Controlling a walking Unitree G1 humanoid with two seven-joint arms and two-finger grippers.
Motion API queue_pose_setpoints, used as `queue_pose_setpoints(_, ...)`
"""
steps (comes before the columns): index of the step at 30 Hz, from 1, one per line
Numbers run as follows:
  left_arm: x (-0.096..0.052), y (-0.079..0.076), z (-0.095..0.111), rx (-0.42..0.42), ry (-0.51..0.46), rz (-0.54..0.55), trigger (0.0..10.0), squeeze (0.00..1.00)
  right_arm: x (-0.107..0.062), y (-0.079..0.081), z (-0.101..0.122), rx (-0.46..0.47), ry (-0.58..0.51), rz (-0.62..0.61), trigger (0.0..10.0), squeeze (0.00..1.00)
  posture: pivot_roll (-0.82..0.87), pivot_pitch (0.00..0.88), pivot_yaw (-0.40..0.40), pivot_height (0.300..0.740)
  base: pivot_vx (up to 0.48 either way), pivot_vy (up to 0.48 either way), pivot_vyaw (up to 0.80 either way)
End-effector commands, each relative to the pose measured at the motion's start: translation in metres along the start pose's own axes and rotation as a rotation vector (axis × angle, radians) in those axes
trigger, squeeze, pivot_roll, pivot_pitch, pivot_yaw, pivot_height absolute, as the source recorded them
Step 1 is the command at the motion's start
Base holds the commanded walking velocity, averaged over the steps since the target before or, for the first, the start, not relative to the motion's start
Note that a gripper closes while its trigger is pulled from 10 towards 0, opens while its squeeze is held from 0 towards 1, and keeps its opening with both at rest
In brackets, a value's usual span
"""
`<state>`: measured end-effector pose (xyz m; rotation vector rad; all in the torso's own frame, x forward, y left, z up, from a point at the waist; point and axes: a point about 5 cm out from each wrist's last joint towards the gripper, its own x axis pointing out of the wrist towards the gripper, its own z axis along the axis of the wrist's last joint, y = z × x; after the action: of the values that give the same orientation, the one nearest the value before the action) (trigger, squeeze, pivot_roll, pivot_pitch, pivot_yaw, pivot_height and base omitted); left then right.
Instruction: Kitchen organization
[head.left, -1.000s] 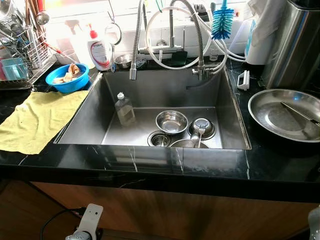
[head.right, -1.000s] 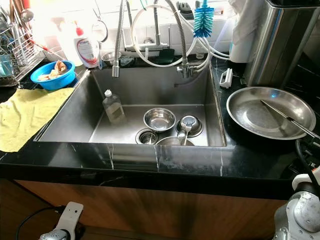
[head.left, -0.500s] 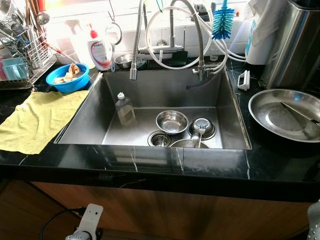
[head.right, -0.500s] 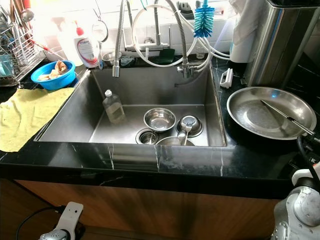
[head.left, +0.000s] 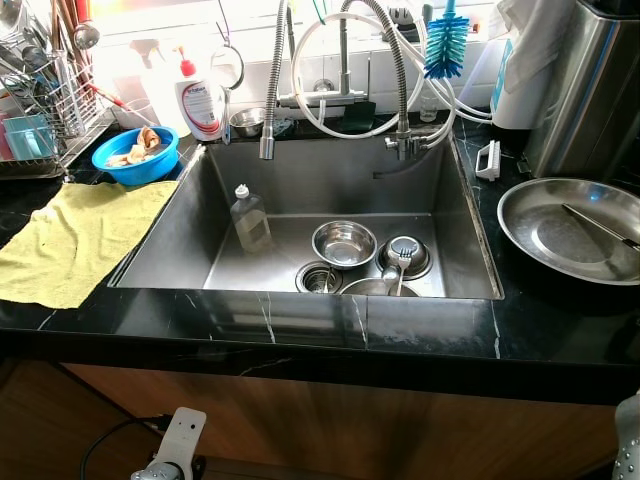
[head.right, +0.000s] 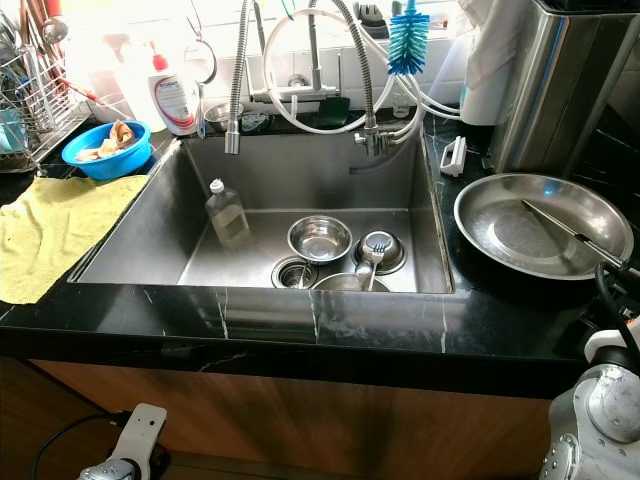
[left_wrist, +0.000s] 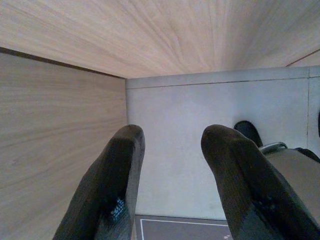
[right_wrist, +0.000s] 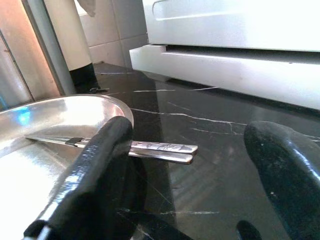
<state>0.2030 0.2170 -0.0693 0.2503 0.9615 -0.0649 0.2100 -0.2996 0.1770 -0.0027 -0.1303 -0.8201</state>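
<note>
A steel sink (head.left: 455, 230) holds a round steel bowl (head.left: 343, 243), a smaller bowl with a utensil in it (head.left: 405, 256), a clear bottle (head.left: 249, 218) and another steel dish at the front edge (head.left: 372, 287). On the black counter to the right lies a wide steel plate (head.left: 570, 230) with metal tongs (head.left: 600, 227) across it. My right gripper (right_wrist: 195, 135) is open, low over the counter, facing the tongs' handle end (right_wrist: 160, 148) that sticks out over the plate rim (right_wrist: 100, 102). My left gripper (left_wrist: 174, 137) is open and hangs beside a wooden cabinet.
A yellow cloth (head.left: 80, 235), a blue bowl (head.left: 135, 155) and a dish rack (head.left: 40, 110) are left of the sink. A soap bottle (head.left: 200, 100), hose faucets (head.left: 270, 90) and a blue brush (head.left: 444, 45) line the back. A tall steel appliance (head.left: 590, 90) stands back right.
My right arm has shifted very slightly at the bottom right of the head views. Everything else stays where it was.
</note>
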Motion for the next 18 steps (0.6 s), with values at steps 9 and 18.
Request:
queue_pose_setpoints(9,-0.0009,0.0042,-0.0043,0.010,0.017,0.011,10.0,0.00,0.0021,0.0026,-0.0040,0.010,0.009,0.002,9.5,0.00,-0.20,0.000,0.103,0.740,0.000,0.000,0.00)
queue_pose_setpoints(18,-0.0010,0.0048,-0.0042,0.009,0.017,0.013,10.0,0.00,0.0017,0.0072,-0.0019,0.027,-0.010,0.030,2.2,0.00,-0.20,0.000,0.103,0.740,0.000,0.000,0.00)
